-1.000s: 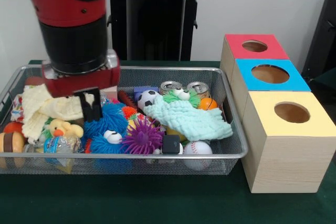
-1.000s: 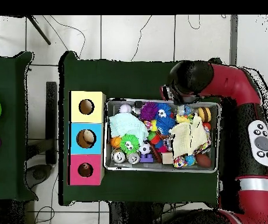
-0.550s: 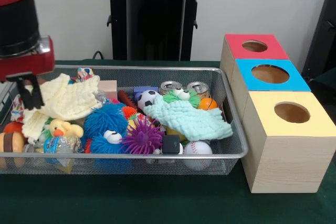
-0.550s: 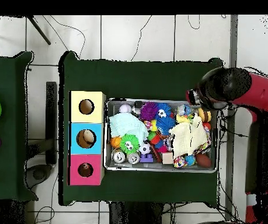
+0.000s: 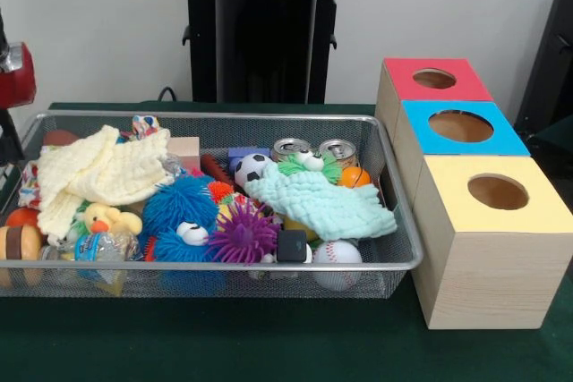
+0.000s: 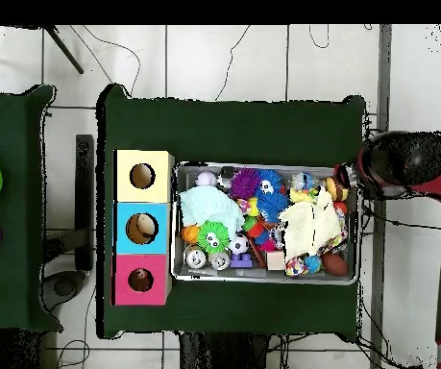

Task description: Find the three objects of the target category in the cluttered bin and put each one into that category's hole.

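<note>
Bin [image 5: 394, 261] holds cloths, yellow [image 5: 98, 172] and mint [image 5: 327, 203], fuzzy toys, two cans [image 5: 313, 149], a soccer ball [image 5: 252, 167] and a baseball [image 5: 337, 252] (the target category is not evident). Beside the bin stand red [image 5: 434, 78], blue [image 5: 461, 127] and yellow [image 5: 497, 192] holed boxes. The gripper [image 5: 11, 87], outside the bin's other end, is mostly cropped: I cannot tell its opening.

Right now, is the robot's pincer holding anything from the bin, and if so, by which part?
It cannot be told. Only the arm shows, drawn off past the end of the bin; the pincer's tips are out of sight.
</note>
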You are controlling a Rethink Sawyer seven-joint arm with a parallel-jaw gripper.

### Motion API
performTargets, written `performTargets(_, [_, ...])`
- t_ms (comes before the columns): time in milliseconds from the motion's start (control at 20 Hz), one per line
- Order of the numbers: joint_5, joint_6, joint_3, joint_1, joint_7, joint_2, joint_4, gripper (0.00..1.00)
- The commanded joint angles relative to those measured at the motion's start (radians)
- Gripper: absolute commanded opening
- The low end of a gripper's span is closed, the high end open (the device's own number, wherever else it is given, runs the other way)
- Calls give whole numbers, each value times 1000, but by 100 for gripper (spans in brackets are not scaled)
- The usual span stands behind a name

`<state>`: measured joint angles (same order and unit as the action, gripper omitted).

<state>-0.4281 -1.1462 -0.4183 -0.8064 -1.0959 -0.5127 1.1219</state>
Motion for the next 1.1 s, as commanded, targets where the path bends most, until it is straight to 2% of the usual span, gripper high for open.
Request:
performTargets(50, [-56,79,-89,-16,294,-19,206,0])
performTargets(450, [-47,137,-103,-23,233,-34,280,0])
performTargets(1100, [-44,139,-103,16,149,-48,307,0])
